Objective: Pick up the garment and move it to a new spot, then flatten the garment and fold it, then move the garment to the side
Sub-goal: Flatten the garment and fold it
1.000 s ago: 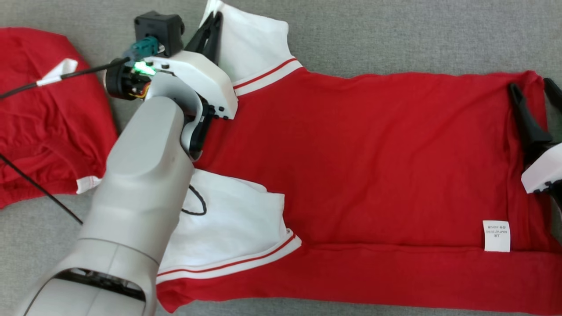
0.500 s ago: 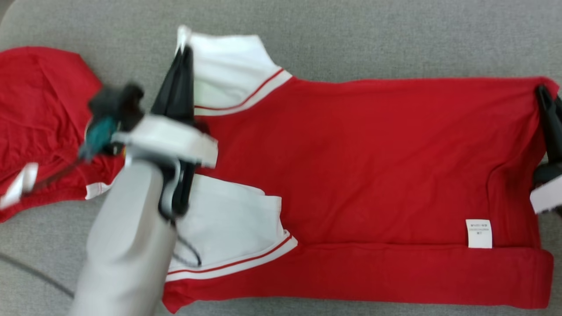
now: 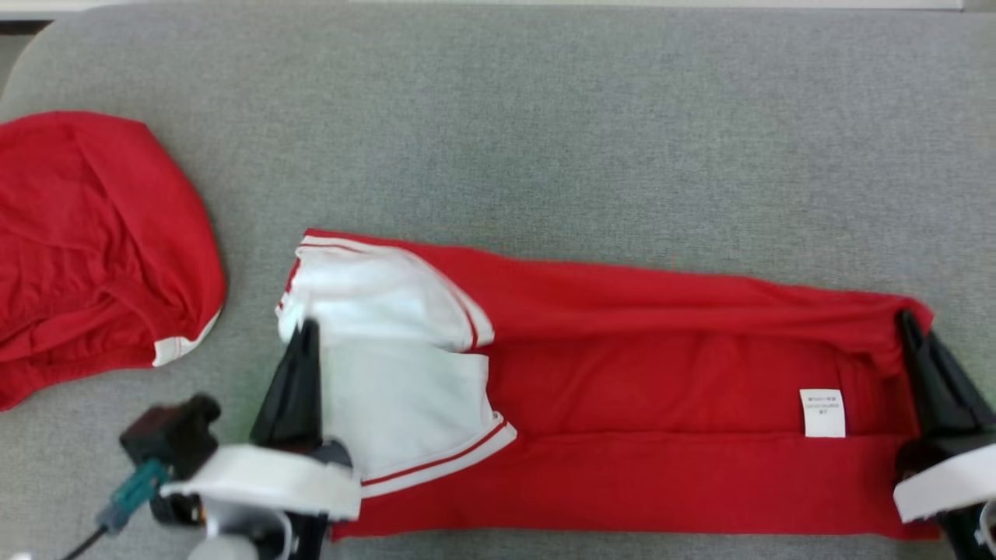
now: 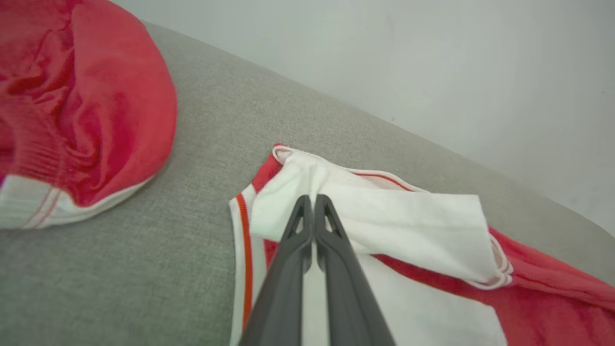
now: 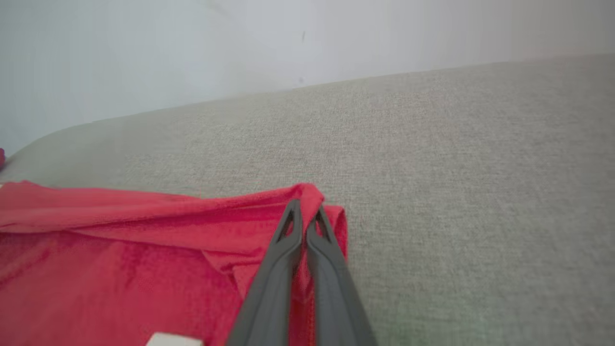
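Grey padded surface [image 3: 545, 117] spreads across the head view, its rounded far-left corner showing. On its near part the garment [image 3: 661, 482], red with white sleeves trimmed in red stripes, lies as a long band running left to right, the far edge raised and drawn over toward the near side. The left gripper [image 3: 307, 330] is clenched on the edge of the upper white sleeve [image 3: 389, 295] at the garment's left end. The right gripper [image 3: 906, 319] is clenched on the red corner at the right end. A white label [image 3: 822, 412] sits on the red cloth near that right end, in the head view. A second red garment [image 3: 93, 233] lies bunched at the far left, apart from the first.

From the left wrist, the fingers [image 4: 293, 269] press together with white cloth pinched at their tips, and a pale wall [image 4: 432, 57] stands beyond the surface. From the right wrist, the fingers [image 5: 274, 283] meet on a raised red fold.
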`<state>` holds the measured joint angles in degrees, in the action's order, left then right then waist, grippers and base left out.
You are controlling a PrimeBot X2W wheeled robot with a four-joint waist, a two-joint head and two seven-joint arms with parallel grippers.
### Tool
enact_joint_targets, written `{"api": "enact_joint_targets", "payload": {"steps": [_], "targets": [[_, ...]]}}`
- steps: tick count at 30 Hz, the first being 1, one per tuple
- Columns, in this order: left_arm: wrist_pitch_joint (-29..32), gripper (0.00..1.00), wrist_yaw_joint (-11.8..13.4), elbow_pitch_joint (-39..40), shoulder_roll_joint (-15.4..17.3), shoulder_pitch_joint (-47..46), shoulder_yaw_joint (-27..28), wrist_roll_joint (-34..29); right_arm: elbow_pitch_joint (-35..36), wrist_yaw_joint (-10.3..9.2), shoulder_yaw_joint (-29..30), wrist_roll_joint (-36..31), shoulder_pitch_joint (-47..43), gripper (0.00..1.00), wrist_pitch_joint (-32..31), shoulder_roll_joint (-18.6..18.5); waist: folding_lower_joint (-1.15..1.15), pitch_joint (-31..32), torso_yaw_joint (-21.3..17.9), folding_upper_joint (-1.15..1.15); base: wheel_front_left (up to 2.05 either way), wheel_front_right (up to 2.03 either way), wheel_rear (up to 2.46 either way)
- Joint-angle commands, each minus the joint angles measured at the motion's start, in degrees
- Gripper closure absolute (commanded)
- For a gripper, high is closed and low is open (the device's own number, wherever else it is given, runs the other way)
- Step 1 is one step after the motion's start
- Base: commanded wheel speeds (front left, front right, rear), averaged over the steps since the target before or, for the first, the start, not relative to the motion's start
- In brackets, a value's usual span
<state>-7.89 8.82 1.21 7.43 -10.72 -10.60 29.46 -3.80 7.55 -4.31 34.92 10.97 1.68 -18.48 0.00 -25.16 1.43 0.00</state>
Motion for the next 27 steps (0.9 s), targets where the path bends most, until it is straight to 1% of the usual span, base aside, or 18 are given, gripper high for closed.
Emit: {"api": "enact_joint_targets", "payload": {"steps": [1, 6, 12, 13, 14, 15, 16, 17, 18, 19, 21, 24, 27], "targets": [[1.0, 1.0, 0.6, 1.4, 0.3, 2.5, 0.3, 0.9, 0.2, -0.14, 0.4, 0.3, -1.6, 1.0, 0.5, 0.4, 0.0, 0.5, -0.4, 0.0, 0.0, 0.0, 0.0], [3.8, 1.0, 2.6, 5.2, 0.7, 8.2, 0.7, 2.2, -0.8, -0.14, 0.7, 0.4, -4.7, 1.0, 1.1, 1.9, 0.0, 1.9, -0.9, 0.0, 0.0, 0.0, 0.0], [6.1, 1.0, 4.0, 7.5, 0.6, 13.6, 1.0, 3.7, -2.1, -0.14, 1.3, 0.2, -7.6, 1.0, 1.5, 3.2, 0.0, 3.9, -0.9, 0.0, 0.0, 0.0, 0.0], [6.3, 1.0, 4.2, 7.6, 0.7, 14.2, 0.9, 3.8, -2.5, -0.14, 1.3, 0.4, -8.0, 0.87, 1.1, 3.3, 0.0, 4.2, -0.8, 0.0, 0.0, 0.0, 0.0], [6.9, 1.0, 4.2, 7.5, 0.6, 14.7, 0.8, 4.2, -2.7, -0.14, 1.4, 0.3, -8.3, 0.57, 1.0, 3.4, 0.0, 4.5, -0.7, 0.0, 0.0, 0.0, 0.0], [7.3, 1.0, 4.3, 7.2, 0.6, 15.1, 0.6, 4.3, -2.9, -0.14, 1.4, 0.3, -8.6, 0.3, 0.9, 3.6, 0.0, 4.9, -0.6, 0.0, 0.0, 0.0, 0.0], [7.3, 1.0, 4.3, 7.2, 0.6, 15.1, 0.6, 4.3, -2.9, -0.14, 1.4, 0.3, -8.6, 0.3, 0.9, 3.6, 0.0, 4.9, -0.6, 0.0, 0.0, 0.0, 0.0], [7.7, 0.69, 4.5, 7.0, 0.8, 15.6, 0.4, 4.3, -3.0, -0.14, 1.4, 0.3, -8.8, 0.0, 0.7, 3.6, 0.0, 5.2, -0.6, 0.0, 0.0, 0.0, 0.0], [7.9, 0.02, 4.7, 6.6, 0.8, 15.8, 0.4, 4.3, -3.0, -0.14, 1.5, 0.3, -9.1, 0.0, 0.7, 3.6, 0.0, 5.4, -0.6, 0.0, 0.0, 0.0, 0.0], [7.9, 0.0, 4.7, 6.4, 0.8, 15.9, 0.4, 4.3, -2.8, -0.14, 1.7, 0.1, -9.4, 0.0, 0.8, 3.6, 0.0, 5.6, -0.5, 0.0, 0.0, 0.0, 0.0], [7.4, 0.0, 5.0, 6.0, 0.9, 15.9, 0.4, 3.8, -1.7, -0.14, 2.0, -0.5, -10.1, 0.0, 1.1, 3.7, 0.0, 5.9, -0.4, 0.0, 0.0, 0.0, 0.0], [4.2, 0.0, 5.5, 6.9, 1.3, 15.1, 1.2, 1.7, 1.3, -0.14, 3.0, -2.1, -11.1, 0.0, 1.1, 3.6, 0.0, 6.4, -0.4, 0.0, 0.0, 0.0, 0.0], [-0.5, 0.0, 6.5, 8.9, 2.3, 13.7, 2.3, -1.8, 6.0, -0.14, 4.7, -4.9, -12.2, 0.0, 0.3, 3.7, 0.0, 6.7, -0.5, 0.0, 0.0, 0.0, 0.0]]}}
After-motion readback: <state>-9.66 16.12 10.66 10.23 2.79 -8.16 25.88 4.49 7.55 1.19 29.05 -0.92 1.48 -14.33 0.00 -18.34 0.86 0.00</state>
